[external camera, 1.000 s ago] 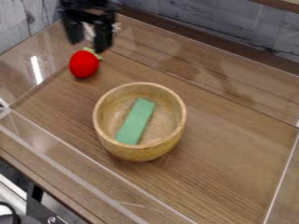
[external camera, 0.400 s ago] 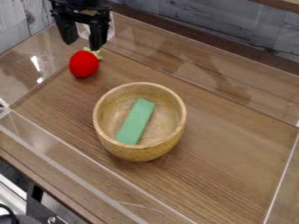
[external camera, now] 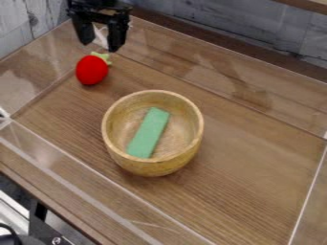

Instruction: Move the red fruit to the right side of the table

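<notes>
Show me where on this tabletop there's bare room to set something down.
The wood-grain tabletop is bare right of the round wooden bowl, out to the clear walls. A smaller bare patch lies left of the bowl, below the red strawberry toy. It's crowded at the upper left, where the pincer hovers by the strawberry's leafy top.

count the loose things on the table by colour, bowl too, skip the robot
red strawberry toy with green leaves: 1
light wooden bowl: 1
green block: 1
total: 3
</notes>
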Tool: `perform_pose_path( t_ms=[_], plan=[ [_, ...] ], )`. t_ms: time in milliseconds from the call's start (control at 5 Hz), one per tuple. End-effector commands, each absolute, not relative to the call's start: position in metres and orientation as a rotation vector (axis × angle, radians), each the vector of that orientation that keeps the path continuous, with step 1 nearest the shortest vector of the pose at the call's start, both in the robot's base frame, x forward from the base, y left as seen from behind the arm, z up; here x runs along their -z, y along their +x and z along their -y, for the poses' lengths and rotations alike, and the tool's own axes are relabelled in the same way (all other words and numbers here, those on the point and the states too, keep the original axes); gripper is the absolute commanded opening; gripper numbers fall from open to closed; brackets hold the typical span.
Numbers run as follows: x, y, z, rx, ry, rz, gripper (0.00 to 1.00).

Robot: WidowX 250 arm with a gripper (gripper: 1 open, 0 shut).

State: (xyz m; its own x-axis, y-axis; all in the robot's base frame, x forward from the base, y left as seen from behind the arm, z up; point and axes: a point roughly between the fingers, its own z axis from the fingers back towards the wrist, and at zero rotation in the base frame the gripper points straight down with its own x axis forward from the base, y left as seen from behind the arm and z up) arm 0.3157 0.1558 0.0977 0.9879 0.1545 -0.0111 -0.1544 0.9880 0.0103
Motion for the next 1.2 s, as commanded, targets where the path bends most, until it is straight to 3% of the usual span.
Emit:
perform_pose_path(
  t_ms=[0, 400, 800, 1000],
  plan=[
    [-0.119, 0.335, -0.160, -0.170, 0.036, 0.045, 1.00],
    [-0.091, 0.323, -0.177, -0.091, 0.036, 0.044, 1.00],
    [-0.108, 0.324, -0.201, -0.069, 0.036, 0.063, 1.00],
    [-0.096, 0.324, -0.202, -0.140, 0.038, 0.058, 1.00]
  ],
)
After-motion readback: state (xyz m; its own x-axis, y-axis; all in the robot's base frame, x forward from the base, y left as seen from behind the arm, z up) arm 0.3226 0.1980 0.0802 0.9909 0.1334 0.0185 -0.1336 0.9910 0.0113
